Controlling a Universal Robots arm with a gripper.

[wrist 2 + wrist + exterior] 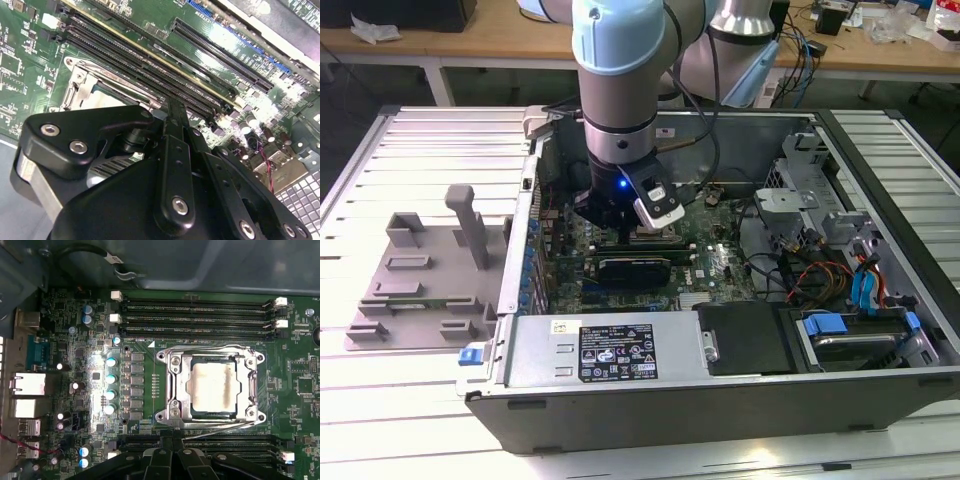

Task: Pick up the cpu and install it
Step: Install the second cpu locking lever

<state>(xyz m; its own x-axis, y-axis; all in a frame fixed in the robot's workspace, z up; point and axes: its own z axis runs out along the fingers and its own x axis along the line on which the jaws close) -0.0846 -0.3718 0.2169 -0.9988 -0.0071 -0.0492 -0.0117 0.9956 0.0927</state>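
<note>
First wrist view: the cpu sits flat inside the metal socket frame near the motherboard's middle, memory slots alongside; the gripper hangs just above, jaws shut and empty

Pale blue and silver arm, black screwed pincer linkages

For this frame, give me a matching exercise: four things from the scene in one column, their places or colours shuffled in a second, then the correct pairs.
Things:
1. cpu
2. grey plastic tray
3. gripper
4. blue drive handle

Places or colours:
A. outside the case, at the exterior view's left
B. low over the motherboard, inside the case
C. seated in the metal socket frame
D. near the case's front corner, at the exterior view's right

Pairs: 1-C, 2-A, 3-B, 4-D
</note>
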